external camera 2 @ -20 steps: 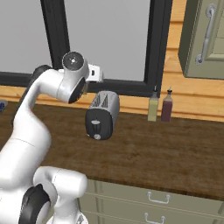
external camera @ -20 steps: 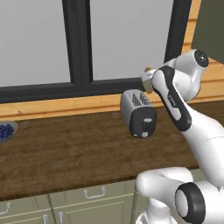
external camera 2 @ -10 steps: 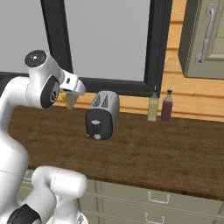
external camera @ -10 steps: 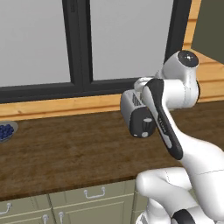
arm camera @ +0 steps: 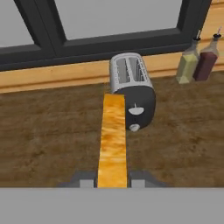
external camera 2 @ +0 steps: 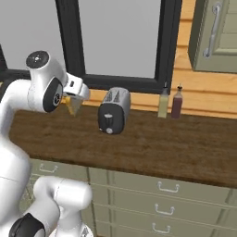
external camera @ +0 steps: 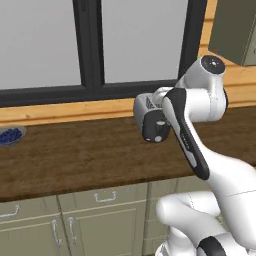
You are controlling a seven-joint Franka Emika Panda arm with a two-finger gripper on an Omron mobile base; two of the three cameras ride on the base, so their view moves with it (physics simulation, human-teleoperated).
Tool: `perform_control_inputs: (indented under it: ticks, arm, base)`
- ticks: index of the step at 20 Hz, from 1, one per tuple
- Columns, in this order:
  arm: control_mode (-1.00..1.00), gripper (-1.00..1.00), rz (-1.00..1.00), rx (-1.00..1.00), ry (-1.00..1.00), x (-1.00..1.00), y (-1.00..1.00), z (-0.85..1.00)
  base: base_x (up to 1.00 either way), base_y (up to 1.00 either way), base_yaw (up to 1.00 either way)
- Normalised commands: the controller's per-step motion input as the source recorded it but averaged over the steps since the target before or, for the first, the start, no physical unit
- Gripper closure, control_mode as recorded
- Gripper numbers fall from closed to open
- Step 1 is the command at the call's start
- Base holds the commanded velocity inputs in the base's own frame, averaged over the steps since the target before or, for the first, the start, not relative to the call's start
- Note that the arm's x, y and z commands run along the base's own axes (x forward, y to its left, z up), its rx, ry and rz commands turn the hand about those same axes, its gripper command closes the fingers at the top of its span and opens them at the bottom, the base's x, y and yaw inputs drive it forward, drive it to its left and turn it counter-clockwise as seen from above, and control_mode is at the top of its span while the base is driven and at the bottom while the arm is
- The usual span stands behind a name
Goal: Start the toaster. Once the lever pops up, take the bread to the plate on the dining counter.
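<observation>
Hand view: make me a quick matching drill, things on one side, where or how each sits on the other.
Things:
1. bread
2. toaster
3. two bottles
4. gripper

Places or states:
A. against the back wall, right of the toaster
B. shut on the slice's lower edge
C. on the wooden counter, slots empty
D. held edge-on in the air, off the counter

Pairs: 1-D, 2-C, 3-A, 4-B
</observation>
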Motion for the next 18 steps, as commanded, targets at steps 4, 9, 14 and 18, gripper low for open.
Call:
perform_control_inputs:
  ticks: [4, 9, 14, 18]
  arm:
    - [1.00, 1.00, 0.00, 0.00, 0.00, 0.00, 0.00, 0.00]
    - [1.00, 1.00, 0.00, 0.00, 0.00, 0.00, 0.00, 0.00]
    - [1.00, 1.00, 0.00, 0.00, 0.00, 0.00, 0.00, 0.00]
    - [1.00, 1.00, 0.00, 0.00, 0.00, 0.00, 0.00, 0.00]
  base:
    - [-0.86, 0.00, 0.61]
    - [-0.36, 0.00, 0.99]
    - [-0.14, 0.00, 1.00]
    - [-0.13, 0.00, 1.00]
